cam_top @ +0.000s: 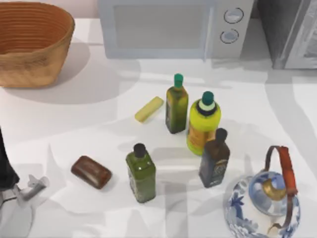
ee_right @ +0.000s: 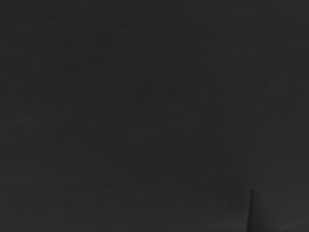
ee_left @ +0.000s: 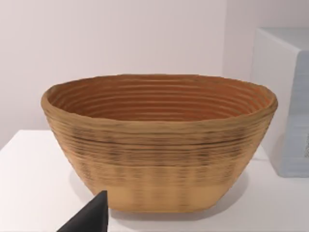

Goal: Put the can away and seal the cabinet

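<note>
- Top view: a white table (cam_top: 89,124) carries the working set. The cabinet (cam_top: 290,29), dark grey and streaked with a lighter framed panel, stands at the 1 o'clock corner, cut off by the frame edge.
- A white microwave (cam_top: 173,27) with two round knobs stands at 12 o'clock, just beside the cabinet on its left.
- A woven basket (cam_top: 32,42) sits at 10 o'clock, well apart from the bottles.
- Near the table's centre stand four bottles: a dark olive bottle with a green cap (cam_top: 176,105); a yellow-green bottle with a teal cap (cam_top: 203,124) just beside it at its 4 o'clock; a dark brown bottle with a black cap (cam_top: 214,159) at 5 o'clock of the yellow-green one; and a green bottle with a black cap (cam_top: 141,173) at 6 o'clock of centre.
- A pale yellow bar (cam_top: 148,109) lies tilted at 9 o'clock of the olive bottle. A brown oval block (cam_top: 91,172) lies at 9 o'clock of the green bottle.
- A blue-and-white teapot (cam_top: 262,206) with a brown hooped handle stands at the 5 o'clock corner.
- The can cannot be located in any of the views.
- Left arm: parked at the 8 o'clock edge of the table. The left gripper (cam_top: 34,186) shows dark fingers there; how far they are parted cannot be told.
- Left wrist view: the basket (ee_left: 159,145) stands upright on the table, with a corner of the microwave (ee_left: 285,101) near it. One dark fingertip (ee_left: 89,217) shows at the frame edge.
- Right wrist view: dark. The right claw's state cannot be told.
</note>
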